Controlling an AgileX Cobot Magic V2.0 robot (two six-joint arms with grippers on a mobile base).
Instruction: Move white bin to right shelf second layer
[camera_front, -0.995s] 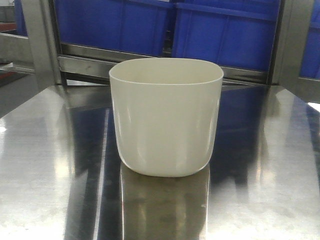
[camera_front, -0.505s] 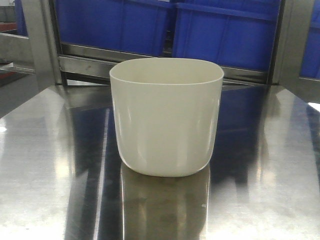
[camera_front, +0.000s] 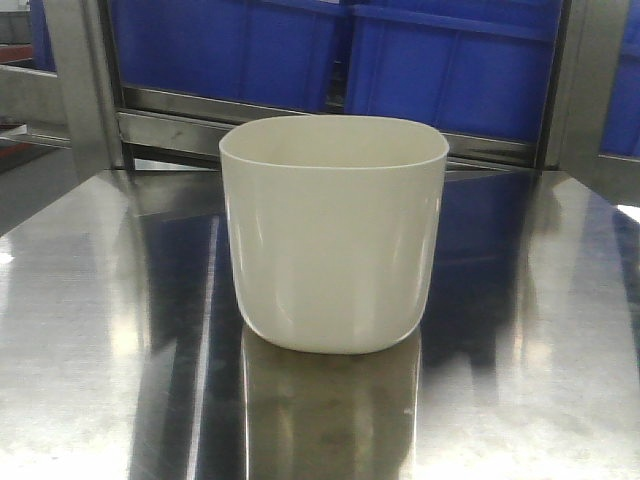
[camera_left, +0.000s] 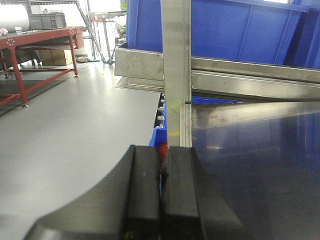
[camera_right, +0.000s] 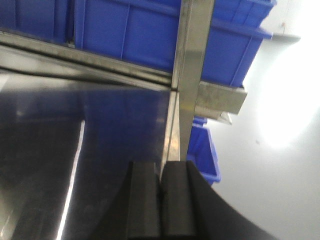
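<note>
The glossy off-white plastic bin (camera_front: 333, 235) stands upright on the mirror-like steel worktop (camera_front: 100, 330), ungrasped. The left fingers (camera_left: 145, 195) and right fingers (camera_right: 175, 200) are pressed together, empty, apparently flanking it. Spread both, then clamp opposite walls evenly.

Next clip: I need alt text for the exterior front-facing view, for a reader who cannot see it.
A glossy white bin with a rounded-square rim stands upright near the middle of a mirror-like steel tabletop, which reflects it. Behind the table, blue crates sit on a steel rack. No gripper is in this view.
</note>
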